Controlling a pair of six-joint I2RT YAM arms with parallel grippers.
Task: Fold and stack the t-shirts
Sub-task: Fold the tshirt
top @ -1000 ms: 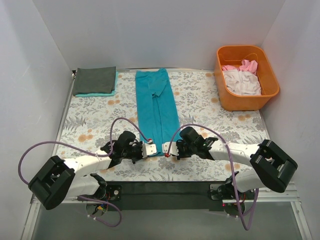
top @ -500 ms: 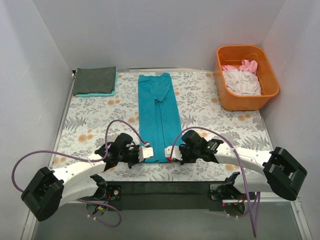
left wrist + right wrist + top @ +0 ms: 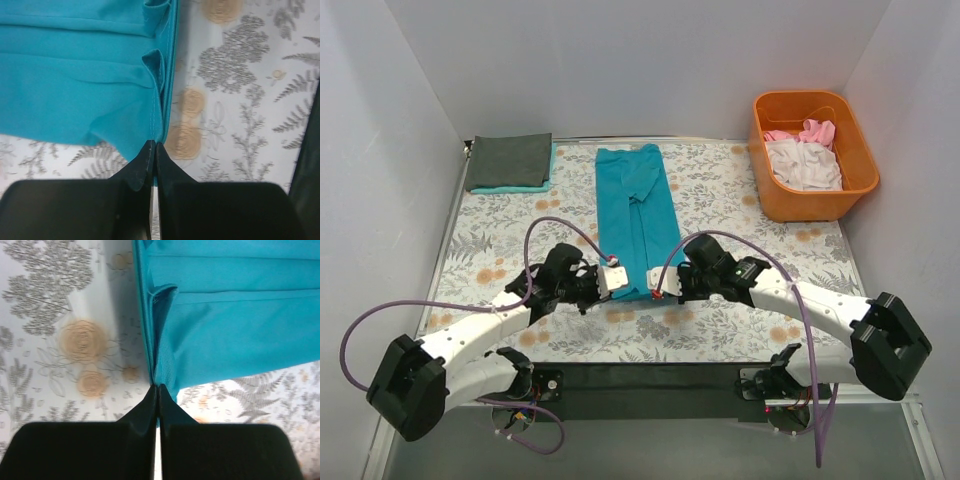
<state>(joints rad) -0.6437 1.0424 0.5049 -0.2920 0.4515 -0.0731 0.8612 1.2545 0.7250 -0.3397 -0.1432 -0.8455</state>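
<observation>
Lying lengthwise on the floral counter [image 3: 740, 215], the teal t-shirt [image 3: 638, 215] is folded into a narrow strip. The left tool [image 3: 613, 281] is clamped tight on its near left corner, the right tool [image 3: 656, 284] on its near right corner.

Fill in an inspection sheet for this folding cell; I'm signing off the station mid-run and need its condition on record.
Surface: floral table covering, lying flat, no spills seen.
Job's things: teal t-shirt folded into a long strip at centre; dark grey t-shirt folded on top of a teal folded shirt, far left corner; white t-shirt and pink t-shirt bunched in the orange tub, far right.
Clutter: nothing seen.
End effectors: left end effector and right end effector both shut, each pinching a near corner of the teal strip.
Cables: left purple cable and right purple cable loop off the wrists; no snag seen.
Surroundings: white walls on three sides.
</observation>
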